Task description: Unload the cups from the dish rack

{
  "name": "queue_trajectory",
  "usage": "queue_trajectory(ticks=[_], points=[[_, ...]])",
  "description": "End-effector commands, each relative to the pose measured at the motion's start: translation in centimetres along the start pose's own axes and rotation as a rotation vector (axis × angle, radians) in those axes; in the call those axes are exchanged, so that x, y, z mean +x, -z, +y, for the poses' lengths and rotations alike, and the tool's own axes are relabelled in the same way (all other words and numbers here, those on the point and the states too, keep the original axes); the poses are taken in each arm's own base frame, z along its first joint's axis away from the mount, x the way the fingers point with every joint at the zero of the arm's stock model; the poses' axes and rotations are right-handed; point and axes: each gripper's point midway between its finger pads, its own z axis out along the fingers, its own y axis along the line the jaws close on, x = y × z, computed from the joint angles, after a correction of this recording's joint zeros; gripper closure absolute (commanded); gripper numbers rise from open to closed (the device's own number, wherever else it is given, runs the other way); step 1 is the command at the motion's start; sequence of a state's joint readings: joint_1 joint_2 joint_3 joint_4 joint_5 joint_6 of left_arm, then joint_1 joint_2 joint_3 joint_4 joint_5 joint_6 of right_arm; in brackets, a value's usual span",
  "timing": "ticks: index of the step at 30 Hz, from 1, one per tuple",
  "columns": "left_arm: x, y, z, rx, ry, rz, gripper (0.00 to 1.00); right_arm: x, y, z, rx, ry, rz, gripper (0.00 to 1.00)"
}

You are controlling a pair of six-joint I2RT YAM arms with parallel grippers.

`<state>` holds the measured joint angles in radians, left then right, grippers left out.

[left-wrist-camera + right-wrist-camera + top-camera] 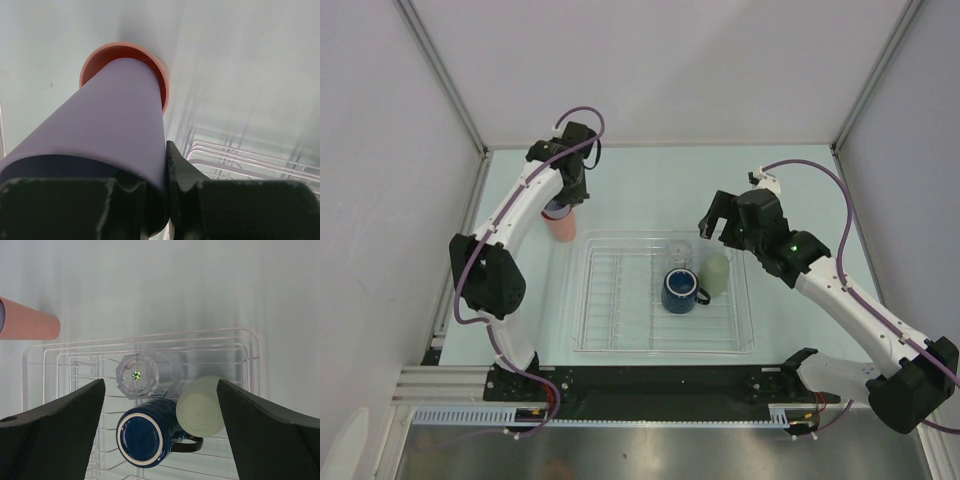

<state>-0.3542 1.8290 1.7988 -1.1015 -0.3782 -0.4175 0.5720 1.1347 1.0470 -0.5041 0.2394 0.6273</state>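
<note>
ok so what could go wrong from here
1. The left gripper is shut on the lavender cup, whose base sits inside the salmon-pink cup. Letting go could tip the stack or jam the two together.
2. The clear cup, blue mug and pale green cup crowd together in the dish rack, so the open right gripper might knock a neighbour.

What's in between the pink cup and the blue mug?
In the top view, just a strip of table, then the dish rack's wall and bare ribbed floor before the blue mug.
</note>
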Motion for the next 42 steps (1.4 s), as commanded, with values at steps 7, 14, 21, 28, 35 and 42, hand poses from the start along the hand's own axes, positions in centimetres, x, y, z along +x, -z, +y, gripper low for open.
queue_trajectory(ticks=[7, 14, 21, 28, 35, 42], points=[[-2.8, 0.1, 0.5, 0.026, 0.041, -0.066, 0.57, -0.6, -0.4, 0.5, -0.009, -0.001, -0.019, 0.00], [-4.9, 2.4, 1.3, 0.028, 0.075, -0.154, 0.41, -0.6, -0.3, 0.7, -0.011, 0.018, -0.028, 0.00], [-8.6, 10.3, 1.9, 0.108, 0.154, -0.434, 0.20, -0.6, 1.0, 0.8, 0.044, 0.123, -0.067, 0.00], [-7.3, 15.2, 1.0, 0.212, 0.167, -0.578, 0.17, 1.7, 2.2, 0.5, 0.132, 0.232, -0.089, 0.00], [-2.6, 16.2, -1.5, 0.338, 0.145, -0.622, 0.17, 4.3, 2.3, -1.2, 0.183, 0.262, -0.039, 0.00], [1.8, 15.1, -4.1, 0.376, 0.093, -0.589, 0.17, 6.3, 1.5, -3.1, 0.228, 0.274, -0.007, 0.00]])
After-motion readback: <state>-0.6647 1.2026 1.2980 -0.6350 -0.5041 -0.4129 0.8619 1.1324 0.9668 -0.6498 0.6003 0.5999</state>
